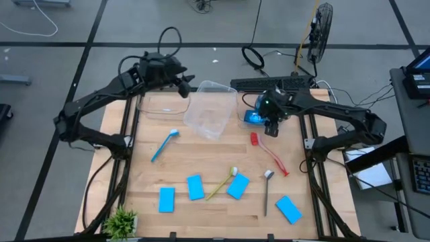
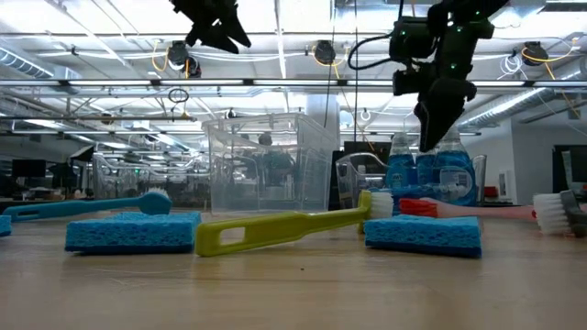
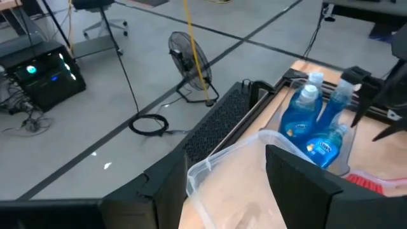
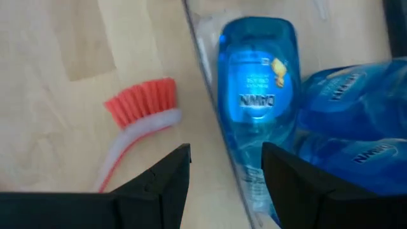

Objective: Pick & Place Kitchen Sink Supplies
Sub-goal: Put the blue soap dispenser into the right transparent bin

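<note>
Near edge: small green potted plant (image 1: 121, 220) at the table's front left corner
Sponges: four flat bright-blue rectangular sponges on the bare wood in the front half, one front left (image 1: 166, 199), one just behind it (image 1: 195, 187), one mid-table (image 1: 238, 186), one front right (image 1: 288, 209)
Yellow brush: thin yellow long-handled brush (image 1: 222, 183) lying slantwise between the second and third sponges, its white head beside the third
Grey brush: thin grey long-handled brush (image 1: 267, 191) lying between the third and fourth sponges, head away from the front edge
Blue brush: thin light-blue long-handled brush (image 1: 164, 144) lying alone on the left half, farther back
Red brush: thin red long-handled brush (image 1: 269, 152) on the right half, its bristled head toward the bottles
Clear tub: clear plastic tub (image 1: 210, 107) tilted at mid-back
Bottles: small bottles of blue liquid (image 1: 252, 117) packed together, some standing and the front one on its side, in a clear container at the back right
Right gripper (image 1: 273, 127): hangs above the table between the red brush head and the bottles, fingers parted, holding nothing
Left gripper (image 1: 184, 87): raised at the back left next to the tub's rim, fingers parted, empty
Table: light wooden table (image 1: 201, 215)
</note>
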Motion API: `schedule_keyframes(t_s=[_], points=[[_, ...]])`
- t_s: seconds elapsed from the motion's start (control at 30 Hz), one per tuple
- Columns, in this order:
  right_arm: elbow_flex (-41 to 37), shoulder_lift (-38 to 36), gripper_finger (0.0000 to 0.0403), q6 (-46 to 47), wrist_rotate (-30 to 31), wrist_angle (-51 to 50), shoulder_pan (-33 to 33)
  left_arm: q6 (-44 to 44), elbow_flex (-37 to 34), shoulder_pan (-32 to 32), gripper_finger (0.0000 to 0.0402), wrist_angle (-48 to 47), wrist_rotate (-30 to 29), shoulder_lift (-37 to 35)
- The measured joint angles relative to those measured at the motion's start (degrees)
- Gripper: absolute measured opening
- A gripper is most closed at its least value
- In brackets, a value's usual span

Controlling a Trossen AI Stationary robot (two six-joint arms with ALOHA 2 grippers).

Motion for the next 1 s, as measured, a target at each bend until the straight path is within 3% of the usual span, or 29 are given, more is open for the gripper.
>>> schedule_keyframes(t_s=[1.0], points=[[0.00,4.02,0.0181,-3.41,1.99,1.74,-2.25,0.79,-1.74,1.75,0.0214,0.05,1.17,-0.63]])
